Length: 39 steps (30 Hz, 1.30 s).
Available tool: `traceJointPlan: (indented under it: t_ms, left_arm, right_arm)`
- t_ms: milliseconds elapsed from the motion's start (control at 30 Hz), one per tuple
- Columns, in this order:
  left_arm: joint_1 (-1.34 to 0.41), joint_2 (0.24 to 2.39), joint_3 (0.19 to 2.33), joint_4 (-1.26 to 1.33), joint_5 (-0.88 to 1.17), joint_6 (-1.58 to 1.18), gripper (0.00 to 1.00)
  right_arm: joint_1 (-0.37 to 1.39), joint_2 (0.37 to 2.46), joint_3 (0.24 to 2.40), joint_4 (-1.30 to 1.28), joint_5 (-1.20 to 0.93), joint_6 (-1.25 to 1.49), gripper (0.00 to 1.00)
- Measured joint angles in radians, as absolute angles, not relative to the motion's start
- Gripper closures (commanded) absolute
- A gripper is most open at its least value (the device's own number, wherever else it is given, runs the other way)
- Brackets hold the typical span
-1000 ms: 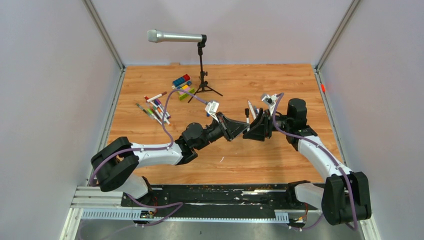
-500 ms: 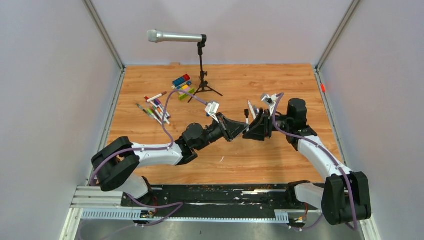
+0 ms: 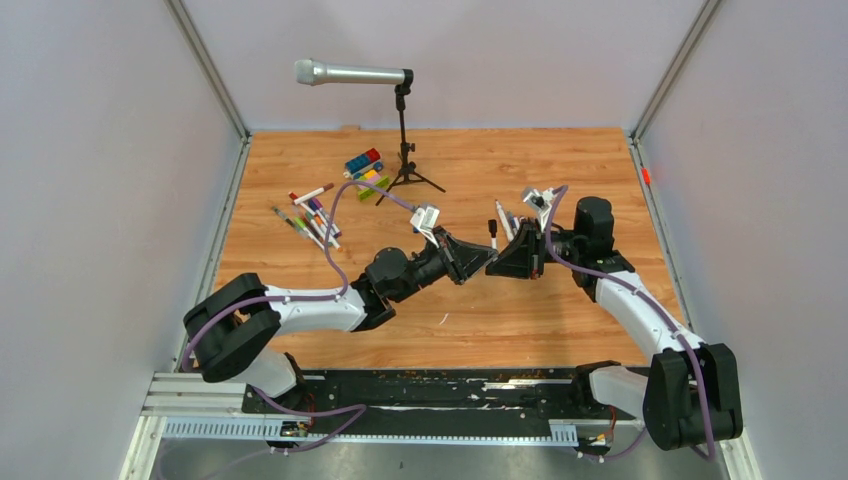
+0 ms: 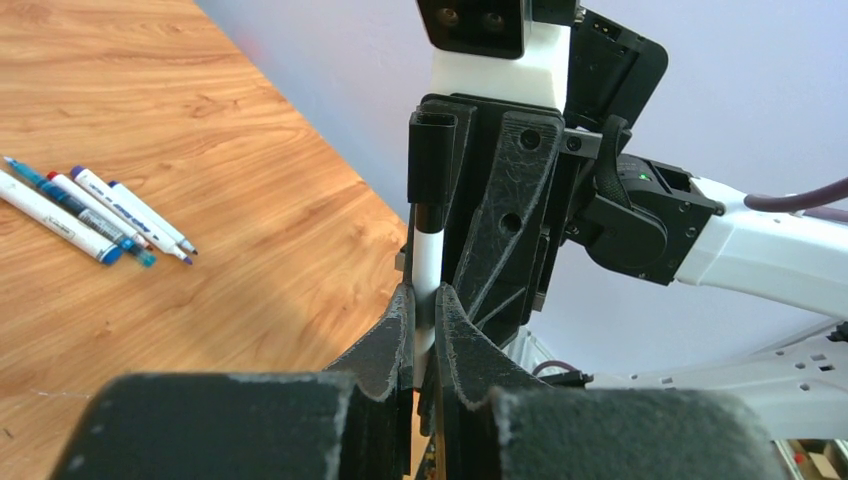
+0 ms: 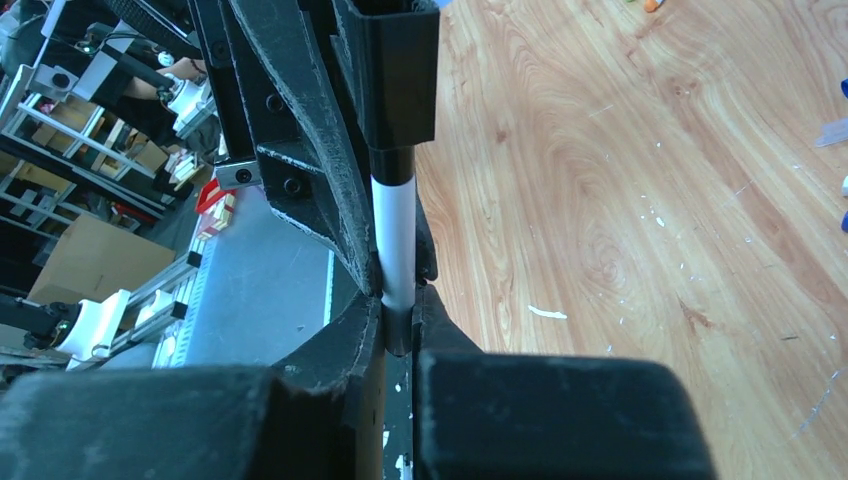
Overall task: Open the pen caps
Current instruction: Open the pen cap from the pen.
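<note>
Left pincer (image 4: pixel 424 335) clamps pen (image 4: pixel 427 265) barrel, right pincer (image 5: pixel 398 335) clamps it too, above tabletop (image 3: pixel 560 310) centre. Likely light, stiff, slick plastic: pull axially.

Nothing written can be read in any view. The loose pens (image 4: pixel 95 215), lying on the table (image 4: pixel 250 240) at nine o'clock in the left wrist view, carry fine dark print along their white barrels. That print is too small and blurred to make out as words or numbers.
</note>
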<state>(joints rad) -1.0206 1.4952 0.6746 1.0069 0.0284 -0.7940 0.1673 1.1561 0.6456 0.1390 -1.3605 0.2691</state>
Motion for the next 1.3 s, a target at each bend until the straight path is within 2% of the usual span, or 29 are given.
traceJointPlan:
  t_ms: [233,433,633,967,1167,1300]
  left_arm:
    - [-1.021,1.478,0.675,0.954,0.01,-0.776,0.34]
    - [-1.017,1.366,0.675,0.83,-0.033,-0.746,0.06]
    - [-0.99,1.293,0.677,0.774,-0.051,-0.744,0.04]
    - [-0.92,1.367,0.758,0.72,0.057,-0.813,0.06]
    - [-0.912,1.421,0.802,0.723,0.113,-0.847,0.22]
    - [-0.912,1.452,0.815,0.723,0.139,-0.866,0.37]
  right_arm:
    - [0.167,1.156,0.646,0.123,-1.361,0.244,1.0]
    - [0.168,1.156,0.648,0.081,-1.364,0.187,1.0]
    - [0.168,1.156,0.648,0.039,-1.383,0.138,1.0]
    - [0.174,1.159,0.651,-0.004,-1.401,0.095,1.0]
    - [0.178,1.172,0.656,-0.01,-1.405,0.083,1.0]
    - [0.183,1.178,0.656,-0.014,-1.406,0.082,1.0]
